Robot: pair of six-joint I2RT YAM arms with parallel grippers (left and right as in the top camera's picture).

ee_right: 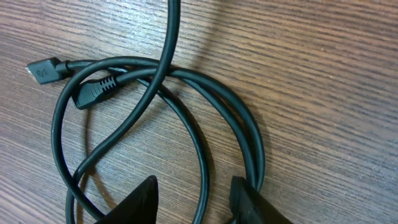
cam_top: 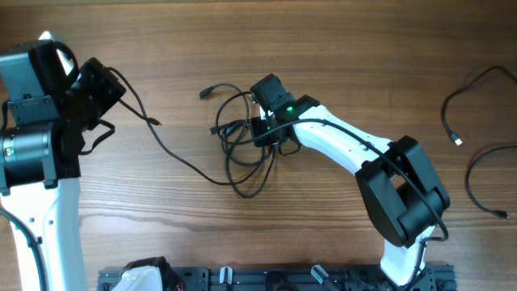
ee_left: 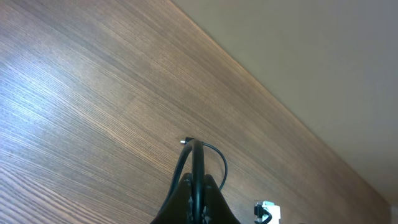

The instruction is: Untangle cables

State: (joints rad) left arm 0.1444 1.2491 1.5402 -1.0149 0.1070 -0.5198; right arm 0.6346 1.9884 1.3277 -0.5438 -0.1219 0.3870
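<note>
My right gripper (ee_right: pixel 196 208) stands open astride the tangled thin black cables (ee_right: pixel 186 81); my left gripper (ee_left: pixel 196 183), near the left edge, pinches one.

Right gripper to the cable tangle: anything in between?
Nothing visible. The right gripper hangs open just above the cables, with its fingers on either side of the coiled strands lying on the wooden table.

The right end effector (ee_right: pixel 196 202) and the cables (ee_right: pixel 173 25) are both cut off at 6 o'clock in the right wrist view, one strand leaving at 12 o'clock, while overhead two cords (cam_top: pixel 469 176) leave at 3 o'clock.
</note>
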